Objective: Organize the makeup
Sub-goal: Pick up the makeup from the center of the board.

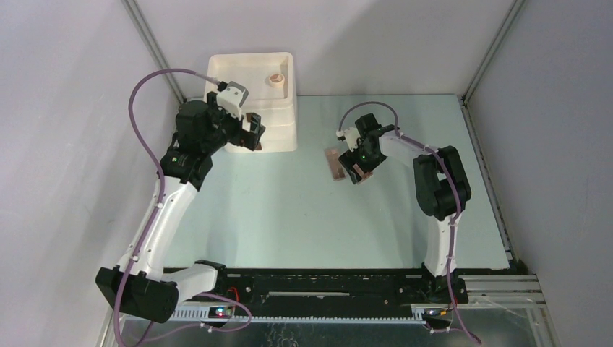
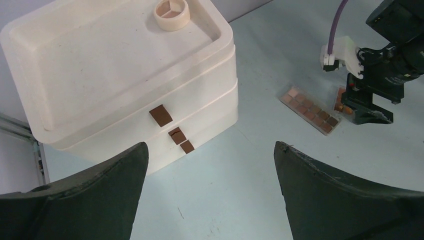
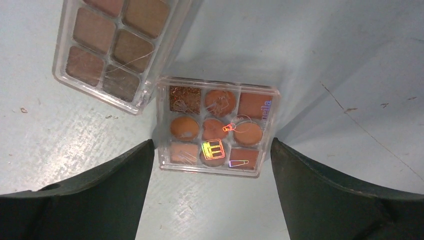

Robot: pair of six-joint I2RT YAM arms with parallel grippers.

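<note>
A: Top view first. Any hazard worth flagging?

B: Most likely a knock to the long palette (image 1: 334, 165), just beside the right tool (image 1: 359, 170) on its side toward the left arm. Near enough to be swept across the worktop (image 1: 289, 217) by a careless closing. Left tool (image 1: 249, 130) up at the front of the three-drawer box (image 1: 278, 137), well apart from both palettes. Peach round pot (image 1: 275, 78) beyond it, in the box's top tray.

A: And from the left wrist?

B: Left tool (image 2: 211, 150) spread wide, nothing between the fingers, pointed at the brown drawer tabs (image 2: 160, 115) just ahead. Drawers apparently all shut, so nowhere yet to stow a palette; risk of a wasted carry unless one gets pulled open. Far ahead and to that tool's right, the long palette (image 2: 310, 109) flat on the worktop, with the right tool (image 2: 367, 107) just past it and low over the square palette (image 2: 341, 100), which is mostly hidden here.

A: Right wrist?

B: Jaws apart, straddling the square nine-pan palette (image 3: 216, 125). Flat on the worktop, between the fingers and near both; touching or not, hard to say. Sits slightly askew to the jaws, so could twist or squirt out of the grip on closing, given the slick clear case. Long palette (image 3: 115, 45) ahead, toward the left finger, one corner right against the square one. Overlapping or merely beside, impossible to tell. If overlapping, could get dragged along or flipped on the lift.
</note>
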